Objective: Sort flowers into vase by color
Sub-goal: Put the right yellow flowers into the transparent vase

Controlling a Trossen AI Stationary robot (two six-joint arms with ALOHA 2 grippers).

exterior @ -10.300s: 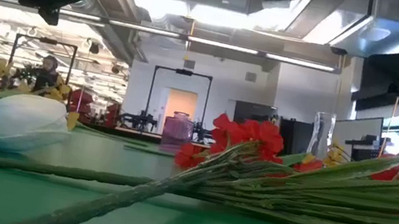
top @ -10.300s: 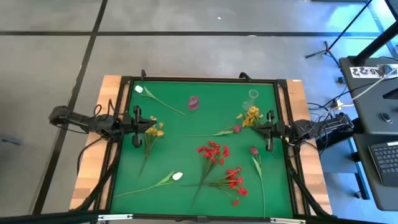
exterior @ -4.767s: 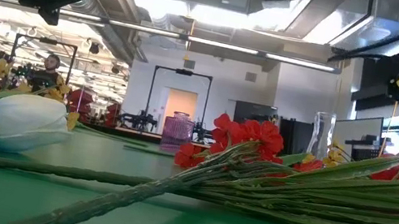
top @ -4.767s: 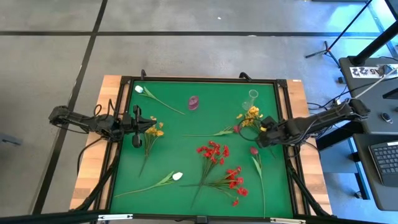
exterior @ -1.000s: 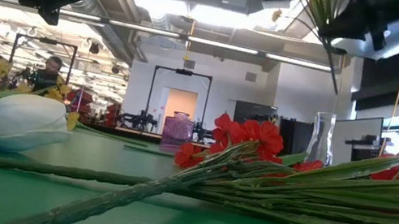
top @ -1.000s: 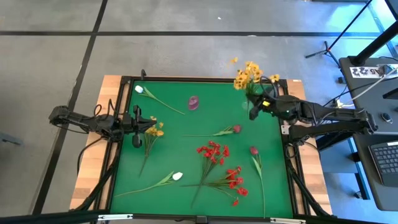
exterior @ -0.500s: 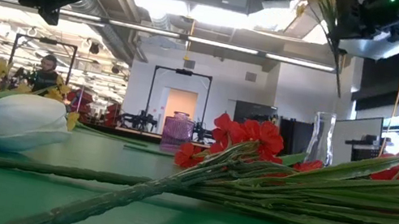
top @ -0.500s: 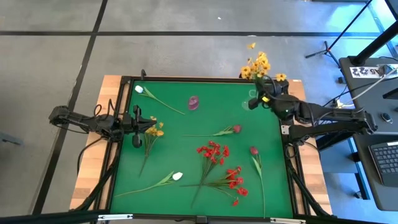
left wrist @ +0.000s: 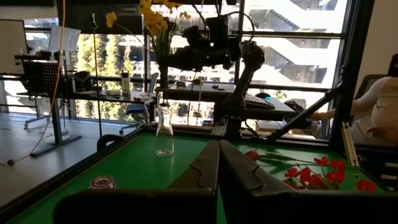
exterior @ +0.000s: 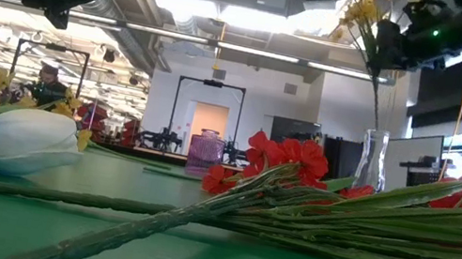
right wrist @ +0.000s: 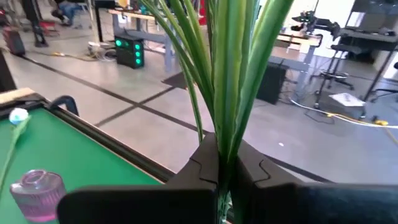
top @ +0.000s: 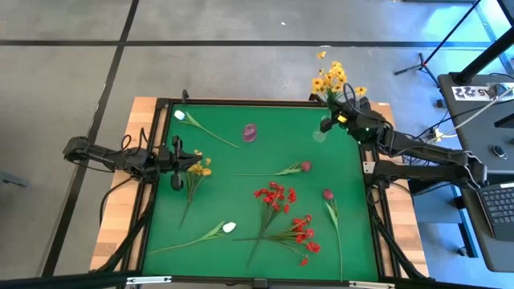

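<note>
My right gripper (top: 342,120) is shut on a yellow-orange blossom spray (top: 331,79), raised high at the table's far right. The spray's stem end (exterior: 374,102) hangs just above the clear glass vase (exterior: 372,159). A small pink vase (top: 250,132) stands toward the far middle. My left gripper (top: 183,163) waits shut at the left edge, beside a second yellow spray (top: 197,169). Lying flat on the green mat are two white tulips (top: 181,116) (top: 229,228), two red sprays (top: 275,195) (top: 303,233) and two dark pink tulips (top: 305,166) (top: 328,194). My right gripper pinches the yellow spray's bundled green stems (right wrist: 221,146) between its two fingers, which lie across them. The spray is lifted clear and stands nearly upright. Its blossoms are above the fingers and the bare stem end (exterior: 376,98) hangs below.
A black frame (top: 257,102) rims the green mat, with wooden table edges outside it. Open mat lies between the pink vase and the clear vase (left wrist: 164,130). Desks, stands and a seated person (left wrist: 379,112) show beyond the table.
My right gripper has carried the yellow spray toward the far right corner. The spray has tipped more upright. Its hanging stem end has swung in over the clear vase's mouth. The gripper stays shut on the stems.
</note>
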